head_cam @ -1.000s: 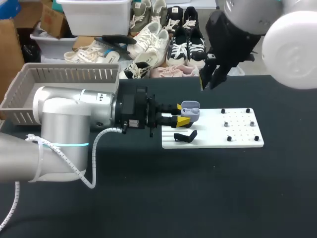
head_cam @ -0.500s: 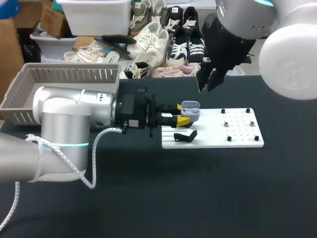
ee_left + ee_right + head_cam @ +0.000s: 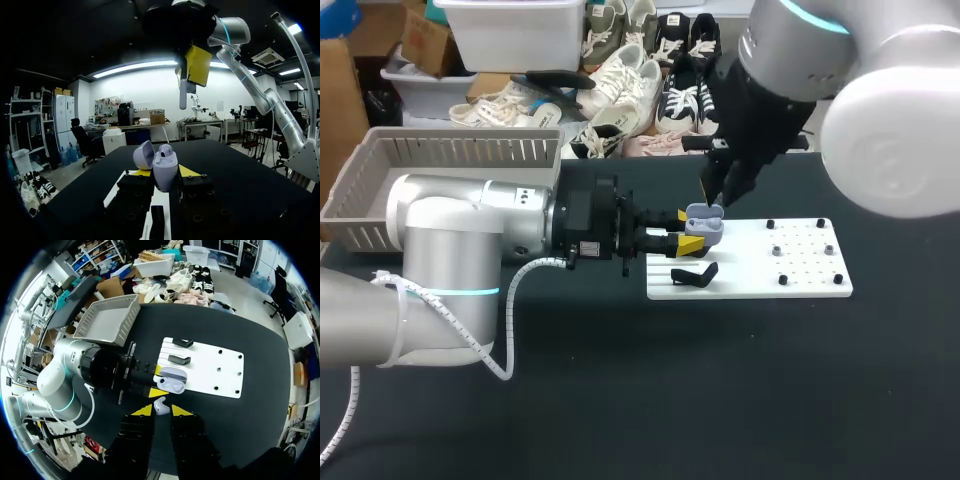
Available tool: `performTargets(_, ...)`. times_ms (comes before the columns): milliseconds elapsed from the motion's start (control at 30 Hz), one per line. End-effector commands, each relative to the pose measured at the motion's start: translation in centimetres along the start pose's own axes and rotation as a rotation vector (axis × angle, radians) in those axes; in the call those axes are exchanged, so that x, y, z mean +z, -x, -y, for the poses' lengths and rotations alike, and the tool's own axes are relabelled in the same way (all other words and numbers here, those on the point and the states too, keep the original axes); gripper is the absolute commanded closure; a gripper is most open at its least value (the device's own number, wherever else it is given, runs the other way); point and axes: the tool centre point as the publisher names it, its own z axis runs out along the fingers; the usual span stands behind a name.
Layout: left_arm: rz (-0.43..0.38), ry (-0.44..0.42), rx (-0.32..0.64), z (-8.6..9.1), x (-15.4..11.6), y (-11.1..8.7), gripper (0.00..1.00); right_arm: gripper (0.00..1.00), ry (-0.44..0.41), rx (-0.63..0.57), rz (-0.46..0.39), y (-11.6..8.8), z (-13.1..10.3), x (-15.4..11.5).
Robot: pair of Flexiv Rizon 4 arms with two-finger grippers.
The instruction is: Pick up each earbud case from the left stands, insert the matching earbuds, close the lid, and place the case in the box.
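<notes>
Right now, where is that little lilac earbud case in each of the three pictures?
Head view: earbud case, lid open, at the white board's left end.
Left wrist view: earbud case between the left gripper's fingers.
Right wrist view: earbud case just ahead of the right gripper, which pinches an earbud.
Shared landmark: the left gripper clamped on it.

You get bright, even overhead light in the head view; the black table (image 3: pixel 620 400) swallows shadows; the white board (image 3: pixel 800 270) and the right arm (image 3: pixel 890 130) with its white shell sit near washout; soft sheen on the silver left arm (image 3: pixel 450 215). Left wrist view is dim up close; the left gripper (image 3: pixel 164 172) body goes near black; the earbud case (image 3: pixel 162 165) it holds is well lit. Right wrist view is evenly bright; the right gripper (image 3: pixel 160 410) sits in shade; the earbud (image 3: pixel 160 405) between its tips glares white.
</notes>
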Motion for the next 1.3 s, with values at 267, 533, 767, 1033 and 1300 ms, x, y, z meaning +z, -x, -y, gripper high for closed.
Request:
performTargets(267, 0.0, 0.0, 0.0, 0.0, 0.0, 0.0, 1.0, 1.0, 0.016, -0.003, 0.023, 0.4, -1.0, 1.9)
performTargets(533, 0.0, 0.0, 0.0, 0.0, 0.0, 0.0, 1.0, 1.0, -0.016, -0.015, 0.059, 1.1, -1.0, 3.0)
performTargets(767, 0.0, 0.0, 0.0, 0.0, 0.0, 0.0, 1.0, 1.0, -0.026, -0.011, 0.045, 1.4, -0.6, 3.6)
performTargets(1033, 0.0, 0.0, 0.0, 0.0, 0.0, 0.0, 1.0, 1.0, -0.03, -0.007, 0.029, 1.7, -0.2, 4.1)
performTargets(1300, 0.0, 0.0, 0.0, 0.0, 0.0, 0.0, 1.0, 1.0, -0.032, -0.013, 0.025, 1.9, -0.2, 4.2)
